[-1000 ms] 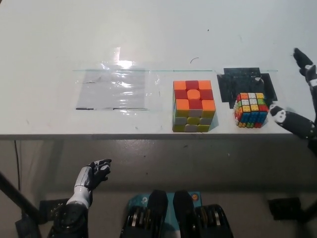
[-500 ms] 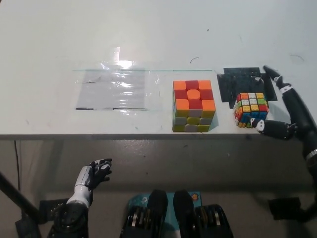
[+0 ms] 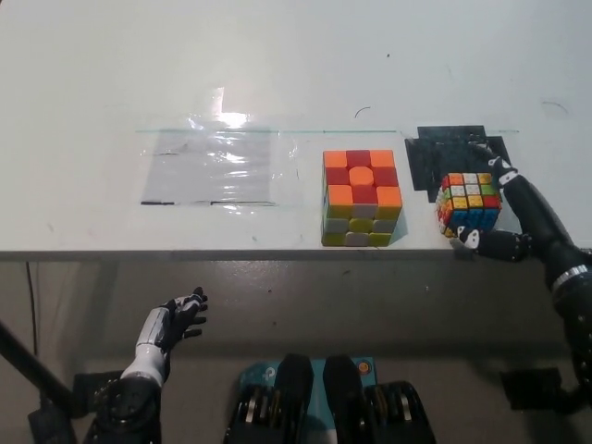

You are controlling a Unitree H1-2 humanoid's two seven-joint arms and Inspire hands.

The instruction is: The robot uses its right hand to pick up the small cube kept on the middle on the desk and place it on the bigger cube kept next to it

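Head view: glossy stickered small cube [image 3: 469, 203]

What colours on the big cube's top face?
Orange and red on the big cube, clearest in the head view.

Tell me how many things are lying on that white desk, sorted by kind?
Puzzle cubes: 2, the big cube and the small cube
Clear plastic sheets: 1, the plastic sheet
Black patches: 1, the black patch under the small cube
Total: 4
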